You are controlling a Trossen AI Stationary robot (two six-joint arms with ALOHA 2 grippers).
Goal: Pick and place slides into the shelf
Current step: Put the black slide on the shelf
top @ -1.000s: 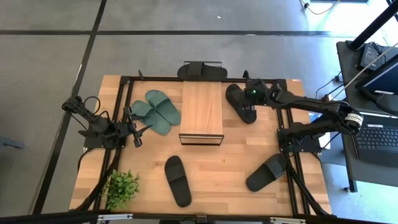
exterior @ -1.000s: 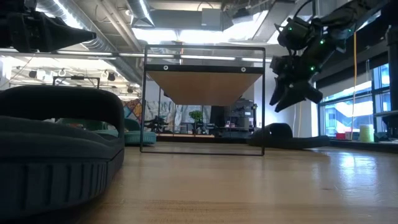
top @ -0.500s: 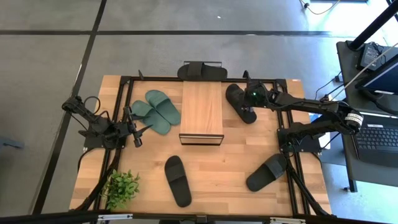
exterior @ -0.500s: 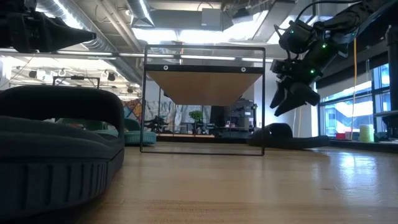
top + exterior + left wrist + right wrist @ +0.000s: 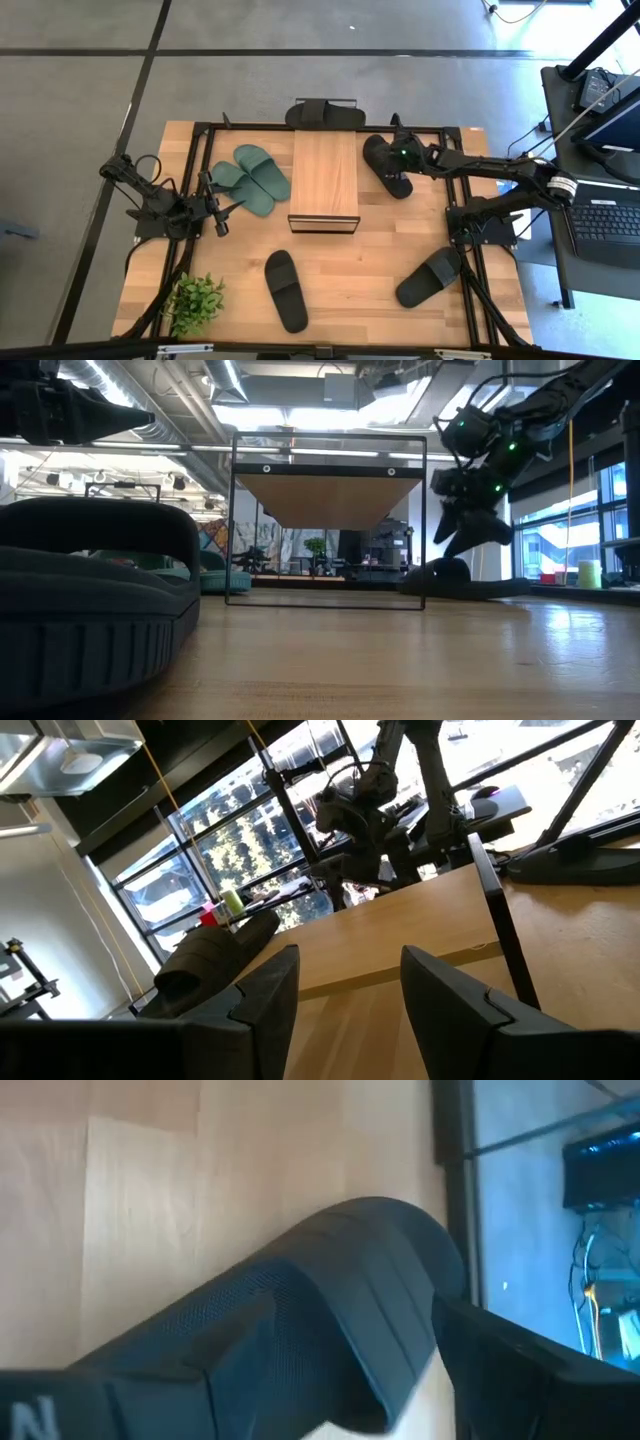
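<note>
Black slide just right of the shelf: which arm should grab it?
Right. The right gripper hangs directly over that black slide, with its strap filling the right wrist view. The left gripper waits across the shelf, beside the green slides.

A robotics lab in an open industrial hall: a wooden counter [image 5: 380, 250] framed in black rails stands on bare grey concrete floor [image 5: 80, 110]. At the frame's right edge sits a laptop [image 5: 605, 220] on a side desk. Exposed ceiling ducts [image 5: 130, 415], strip lights and tall windows [image 5: 545, 535] fill the background.
</note>
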